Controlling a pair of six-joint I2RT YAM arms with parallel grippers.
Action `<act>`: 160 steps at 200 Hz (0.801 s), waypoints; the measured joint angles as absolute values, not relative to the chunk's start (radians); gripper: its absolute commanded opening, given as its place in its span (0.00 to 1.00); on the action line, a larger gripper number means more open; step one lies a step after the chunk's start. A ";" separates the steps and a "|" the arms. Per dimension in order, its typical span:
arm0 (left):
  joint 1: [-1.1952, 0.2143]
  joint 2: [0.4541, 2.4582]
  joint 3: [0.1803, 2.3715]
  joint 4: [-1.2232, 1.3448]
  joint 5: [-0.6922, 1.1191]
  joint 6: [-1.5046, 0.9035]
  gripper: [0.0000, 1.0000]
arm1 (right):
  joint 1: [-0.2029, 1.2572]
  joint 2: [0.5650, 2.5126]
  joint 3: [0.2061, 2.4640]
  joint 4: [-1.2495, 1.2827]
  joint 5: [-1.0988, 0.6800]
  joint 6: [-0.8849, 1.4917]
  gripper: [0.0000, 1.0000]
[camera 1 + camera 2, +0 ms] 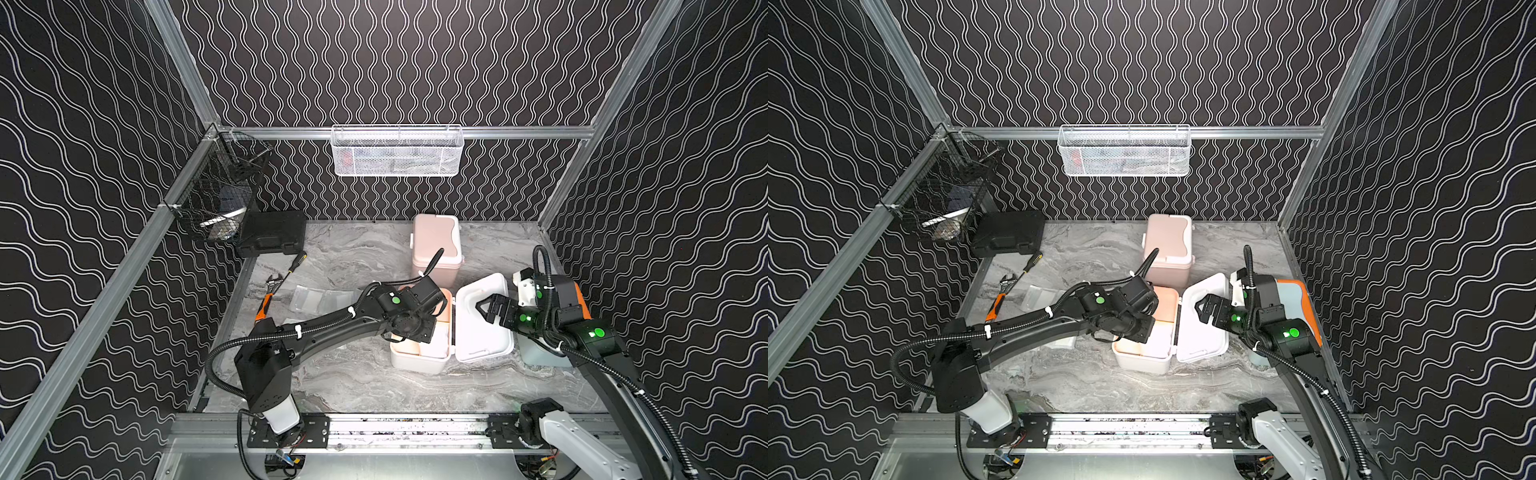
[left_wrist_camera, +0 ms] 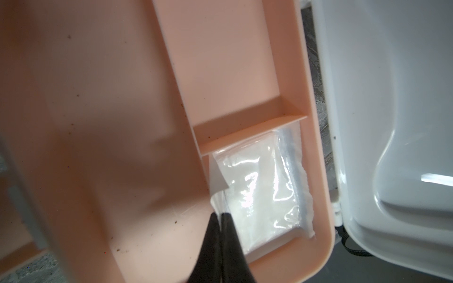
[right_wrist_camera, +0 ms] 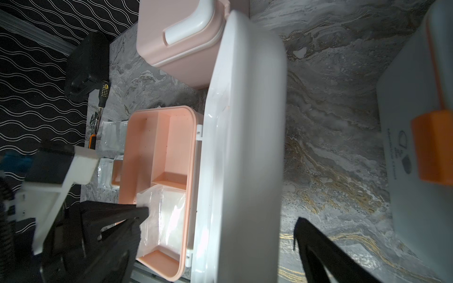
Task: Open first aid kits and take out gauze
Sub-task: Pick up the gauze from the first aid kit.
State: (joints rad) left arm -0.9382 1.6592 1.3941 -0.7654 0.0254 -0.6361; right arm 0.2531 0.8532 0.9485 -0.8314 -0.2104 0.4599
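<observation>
The white first aid kit (image 1: pixel 415 361) lies open in the middle, its lid (image 1: pixel 482 332) swung to the right. My left gripper (image 2: pixel 221 215) reaches into its peach tray (image 2: pixel 98 122) and is shut on the edge of a gauze packet (image 2: pixel 259 191) in the corner compartment. My right gripper (image 1: pixel 484 309) hangs open over the lid; whether it touches the lid I cannot tell. The pink kit (image 1: pixel 436 241) stands shut behind. Under the right arm is the light blue kit (image 3: pixel 416 98). More gauze packets (image 1: pixel 316 299) lie on the table left of the white kit.
A black hard case (image 1: pixel 272 232) sits at the back left, with a screwdriver (image 1: pixel 297 262) and an orange-handled wrench (image 1: pixel 266 299) in front of it. A black wire basket (image 1: pixel 220 195) hangs on the left rail and a white mesh basket (image 1: pixel 397 151) on the back rail.
</observation>
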 measured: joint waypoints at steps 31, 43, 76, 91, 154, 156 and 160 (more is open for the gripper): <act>-0.926 1.619 1.386 -0.745 0.065 -0.637 0.00 | 0.253 0.865 0.939 -0.831 -0.220 0.461 1.00; -0.914 1.605 1.383 -0.739 0.089 -0.637 0.00 | 0.253 0.869 0.936 -0.831 -0.222 0.463 1.00; -0.876 1.571 1.391 -0.725 0.162 -0.632 0.00 | 0.253 0.871 0.936 -0.831 -0.221 0.463 1.00; -0.863 1.554 1.397 -0.721 0.191 -0.629 0.00 | 0.253 0.873 0.936 -0.831 -0.220 0.463 1.00; -0.832 1.473 1.397 -0.689 0.284 -0.628 0.00 | 0.253 0.857 0.934 -0.831 -0.218 0.463 1.00; -0.831 1.470 1.397 -0.689 0.284 -0.628 0.00 | 0.253 0.856 0.934 -0.831 -0.218 0.463 1.00; -0.829 1.465 1.397 -0.690 0.285 -0.628 0.00 | 0.253 0.855 0.933 -0.831 -0.218 0.463 1.00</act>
